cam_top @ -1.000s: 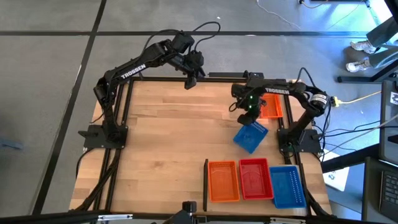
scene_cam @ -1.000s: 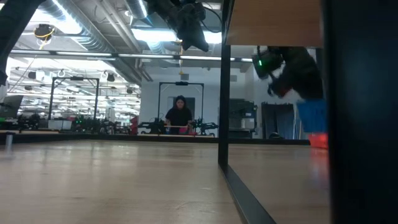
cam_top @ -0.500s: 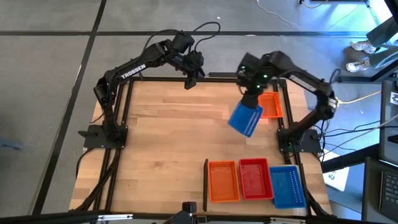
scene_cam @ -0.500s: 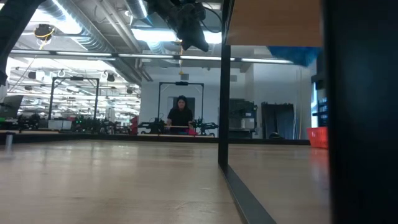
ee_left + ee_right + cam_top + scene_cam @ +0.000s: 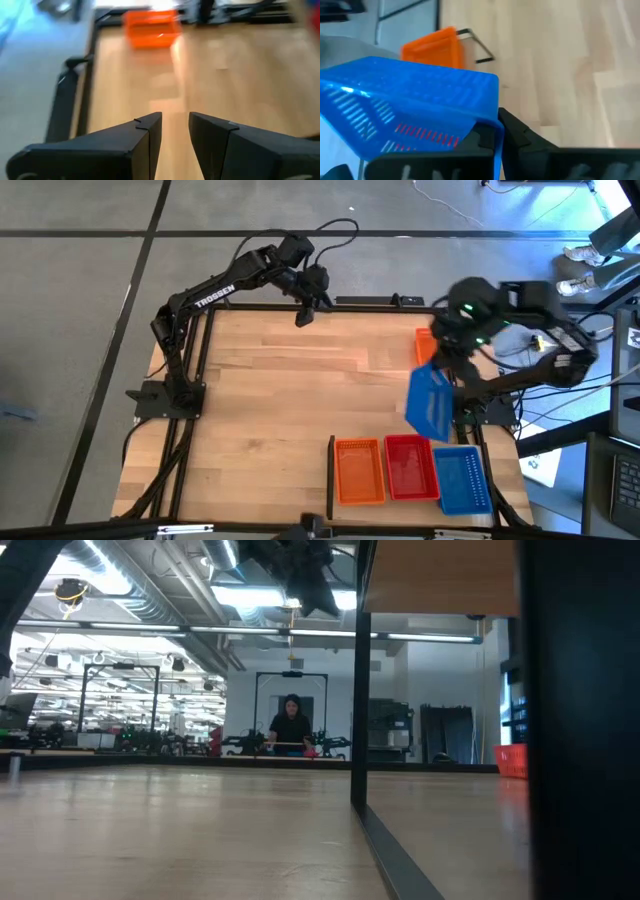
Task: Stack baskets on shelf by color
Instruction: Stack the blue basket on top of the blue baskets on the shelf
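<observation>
Right end effector: seen over the right side of the shelf, clamped on one wall of a blue basket, which is carried clear of the wood and tilted.

Held basket, right wrist view: the blue basket is shown pinched by its rim between the dark fingers, with a red basket glimpsed through its mesh.

Governing relation: the blue basket on the shelf lies toward the near edge from the held basket, at the right end of the row; its long axis runs from far edge to near edge, whereas the held basket hangs somewhat askew. A descent and a squaring of the axes are judged necessary before stacking.

Row at near edge: an orange basket, a red basket and the blue one are set side by side, touching or nearly so, just right of the black divider strip. Whether each is already a stack cannot be told.

Further orange basket: rests at the far right of the shelf, partly hidden by the right arm.

Nearer arm: the right, by a wide margin.

Left end effector: held above the far edge, fingers parted by a narrow gap, empty.
</observation>
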Controlling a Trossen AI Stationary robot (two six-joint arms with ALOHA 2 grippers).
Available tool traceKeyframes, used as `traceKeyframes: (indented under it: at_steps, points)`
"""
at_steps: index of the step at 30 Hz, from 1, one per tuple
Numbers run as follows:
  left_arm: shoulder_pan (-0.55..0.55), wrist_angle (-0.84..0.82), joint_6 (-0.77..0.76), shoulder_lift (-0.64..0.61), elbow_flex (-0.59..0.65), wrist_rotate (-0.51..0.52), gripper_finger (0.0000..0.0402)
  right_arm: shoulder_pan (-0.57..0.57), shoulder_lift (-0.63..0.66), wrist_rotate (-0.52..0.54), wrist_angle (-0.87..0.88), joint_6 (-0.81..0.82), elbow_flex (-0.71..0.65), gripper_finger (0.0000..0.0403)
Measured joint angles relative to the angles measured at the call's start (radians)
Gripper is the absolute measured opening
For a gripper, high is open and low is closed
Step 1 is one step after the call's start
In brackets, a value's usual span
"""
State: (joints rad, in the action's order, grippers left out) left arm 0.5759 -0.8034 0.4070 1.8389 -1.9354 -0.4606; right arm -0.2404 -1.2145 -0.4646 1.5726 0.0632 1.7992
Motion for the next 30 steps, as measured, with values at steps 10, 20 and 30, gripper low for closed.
traceKeyframes:
  at_steps: [10, 20, 30]
  points:
    - [-0.003, 0.013, -0.036, -0.002, 0.0, -0.318, 0.0089, 0.233, 0.148, -0.004, -0.002, 0.26, -0.003, 0.0001]
    - [-0.029, 0.013, -0.093, -0.002, 0.0, -0.308, 0.0089, 0.457, 0.262, 0.002, -0.001, 0.482, -0.241, 0.0]
    - [-0.075, 0.013, -0.094, -0.002, 0.0, -0.307, 0.0089, 0.565, 0.285, -0.011, -0.074, 0.557, -0.505, 0.0002]
